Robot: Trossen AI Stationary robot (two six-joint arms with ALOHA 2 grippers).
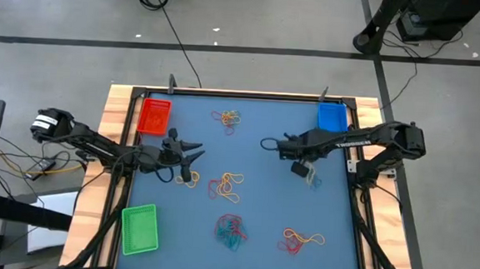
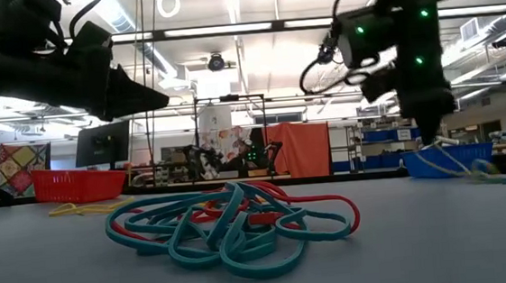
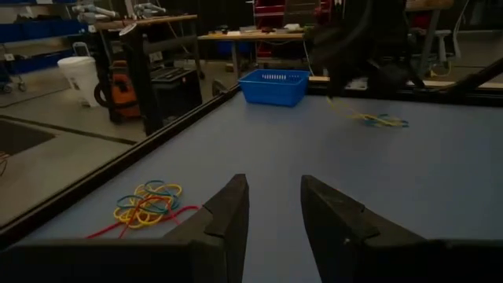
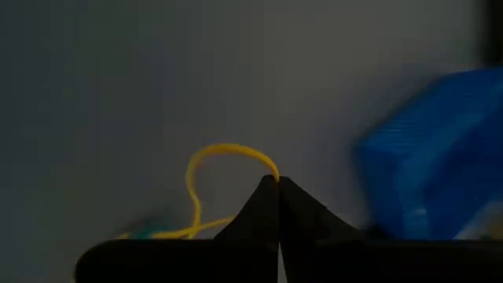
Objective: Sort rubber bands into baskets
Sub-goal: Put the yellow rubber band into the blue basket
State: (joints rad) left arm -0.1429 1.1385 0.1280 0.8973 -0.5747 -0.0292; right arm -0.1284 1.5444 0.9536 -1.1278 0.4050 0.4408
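- Rubber bands point(image 1: 232, 230): thin loops in yellow, red and teal, lying in tangled clusters spread over the blue table point(image 1: 262, 186)
- Right gripper point(image 4: 277, 182): fingers pinched shut on a yellow rubber band point(image 4: 206, 161), near the blue basket point(image 1: 333, 117)
- Left gripper point(image 3: 273, 206): fingers apart, holding nothing, near the red basket point(image 1: 153, 116)
- Green basket point(image 1: 140, 228): at the table's near left corner; contents of all three baskets cannot be made out

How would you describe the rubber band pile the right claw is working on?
Find the blue basket in the table's far right corner. Just in front of it, the right claw is shut on a yellow rubber band from a small pile, the only one touching a claw.
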